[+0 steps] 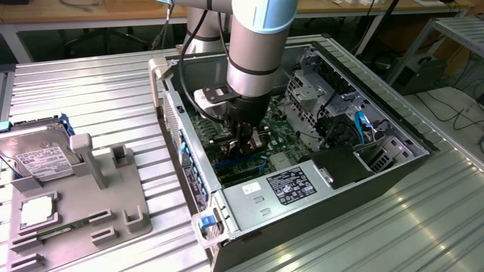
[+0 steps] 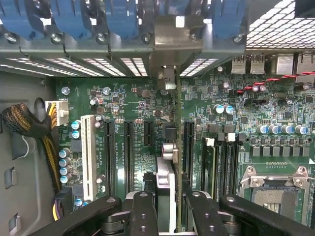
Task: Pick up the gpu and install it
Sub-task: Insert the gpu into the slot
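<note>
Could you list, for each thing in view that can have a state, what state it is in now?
computer case: open, side panel off.
gripper: shut on the gpu, inside the case.
gpu: held on edge over the slots of the motherboard; whether seated, cannot tell.
white slot: empty.
hard drive: free, resting on the grey holder.

Silver arm [image 1: 257,56], pale-blue joint cap [image 1: 264,14], black fingers [image 2: 142,216].
</note>
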You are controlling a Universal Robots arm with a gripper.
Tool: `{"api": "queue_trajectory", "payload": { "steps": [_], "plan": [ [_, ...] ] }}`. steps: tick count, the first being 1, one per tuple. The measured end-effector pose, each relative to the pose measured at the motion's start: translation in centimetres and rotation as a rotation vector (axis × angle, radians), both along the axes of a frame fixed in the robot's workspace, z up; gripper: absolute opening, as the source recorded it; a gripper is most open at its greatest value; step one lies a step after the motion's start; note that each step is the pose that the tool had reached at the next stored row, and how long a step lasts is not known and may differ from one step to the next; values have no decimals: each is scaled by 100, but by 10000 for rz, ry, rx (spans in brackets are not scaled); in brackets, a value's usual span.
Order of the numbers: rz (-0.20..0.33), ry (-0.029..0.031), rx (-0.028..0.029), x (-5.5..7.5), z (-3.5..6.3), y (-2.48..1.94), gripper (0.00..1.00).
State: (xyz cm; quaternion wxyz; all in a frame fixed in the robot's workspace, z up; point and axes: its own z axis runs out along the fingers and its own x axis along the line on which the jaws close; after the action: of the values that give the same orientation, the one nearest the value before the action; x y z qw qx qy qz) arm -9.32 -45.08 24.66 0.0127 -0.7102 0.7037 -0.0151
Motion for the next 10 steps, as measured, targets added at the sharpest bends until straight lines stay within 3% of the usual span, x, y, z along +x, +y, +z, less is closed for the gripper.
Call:
{"api": "queue_trajectory", "payload": {
  "steps": [10],
  "plan": [
    [-2,-1,2,2,0,0,29]
  ]
}}
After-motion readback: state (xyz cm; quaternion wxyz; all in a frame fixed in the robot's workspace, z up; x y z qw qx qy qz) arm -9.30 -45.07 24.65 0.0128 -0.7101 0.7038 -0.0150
